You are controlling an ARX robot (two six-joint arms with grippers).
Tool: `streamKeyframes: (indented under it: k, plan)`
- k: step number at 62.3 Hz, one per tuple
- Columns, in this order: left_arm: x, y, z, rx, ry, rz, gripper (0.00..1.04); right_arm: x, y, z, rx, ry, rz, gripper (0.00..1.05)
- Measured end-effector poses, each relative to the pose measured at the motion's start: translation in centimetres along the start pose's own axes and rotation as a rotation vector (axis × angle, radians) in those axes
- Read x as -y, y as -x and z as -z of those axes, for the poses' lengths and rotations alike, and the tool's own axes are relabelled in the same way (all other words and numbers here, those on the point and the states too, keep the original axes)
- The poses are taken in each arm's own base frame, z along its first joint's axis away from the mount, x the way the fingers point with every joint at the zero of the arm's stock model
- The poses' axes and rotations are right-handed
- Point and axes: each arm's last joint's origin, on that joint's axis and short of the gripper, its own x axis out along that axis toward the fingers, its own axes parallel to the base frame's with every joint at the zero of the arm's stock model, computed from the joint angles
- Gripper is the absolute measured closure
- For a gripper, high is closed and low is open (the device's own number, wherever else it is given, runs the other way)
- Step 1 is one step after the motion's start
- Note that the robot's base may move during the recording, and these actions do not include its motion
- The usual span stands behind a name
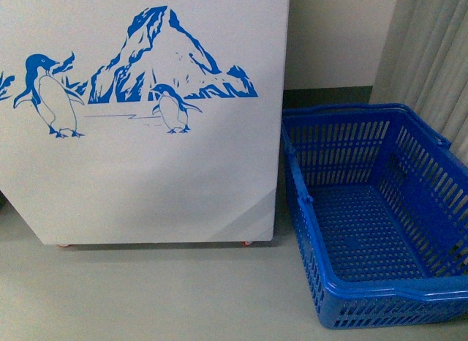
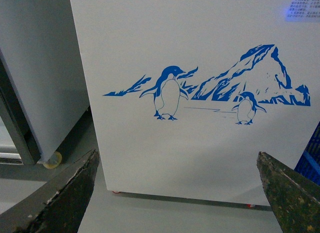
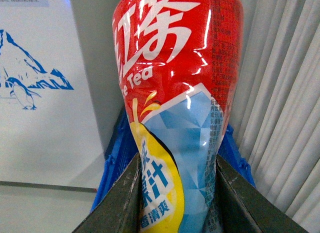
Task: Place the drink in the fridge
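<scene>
I judge the drink (image 3: pixel 175 93), centre frame in the right wrist view, light, slick and squashy, so the right gripper (image 3: pixel 177 168) pinching its narrowed labelled waist suits; left gripper (image 2: pixel 177 155) gapes empty facing the fridge (image 2: pixel 200 153).

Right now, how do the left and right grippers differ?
Left gripper is wide open and empty; right gripper is shut on the drink. Left faces the fridge front; right has the basket beyond the drink. Both have dark fingers; neither shows in the front view.
</scene>
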Motion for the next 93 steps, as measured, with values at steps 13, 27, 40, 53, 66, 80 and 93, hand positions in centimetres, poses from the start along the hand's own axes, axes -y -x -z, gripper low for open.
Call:
streamKeyframes:
  k: [13, 27, 40, 53, 66, 80, 93]
  plan:
    - [0.0, 0.0, 0.0, 0.0, 0.0, 0.0, 0.08, 0.0, 0.0, 0.0, 0.0, 0.0, 0.0, 0.71]
    - [0.0, 0.0, 0.0, 0.0, 0.0, 0.0, 0.08, 0.0, 0.0, 0.0, 0.0, 0.0, 0.0, 0.71]
    - [0.0, 0.0, 0.0, 0.0, 0.0, 0.0, 0.08, 0.0, 0.0, 0.0, 0.0, 0.0, 0.0, 0.71]
    - [0.0, 0.0, 0.0, 0.0, 0.0, 0.0, 0.08, 0.0, 0.0, 0.0, 0.0, 0.0, 0.0, 0.71]
    - [0.0, 0.0, 0.0, 0.0, 0.0, 0.0, 0.08, 0.0, 0.0, 0.01, -0.001, 0.0, 0.0, 0.71]
    - [0.0, 0.0, 0.0, 0.0, 0.0, 0.0, 0.08, 0.0, 0.0, 0.01, -0.001, -0.002, 0.0, 0.71]
    - [0.0, 0.0, 0.0, 0.0, 0.0, 0.0, 0.08, 0.0, 0.0, 0.01, -0.001, -0.003, 0.0, 0.71]
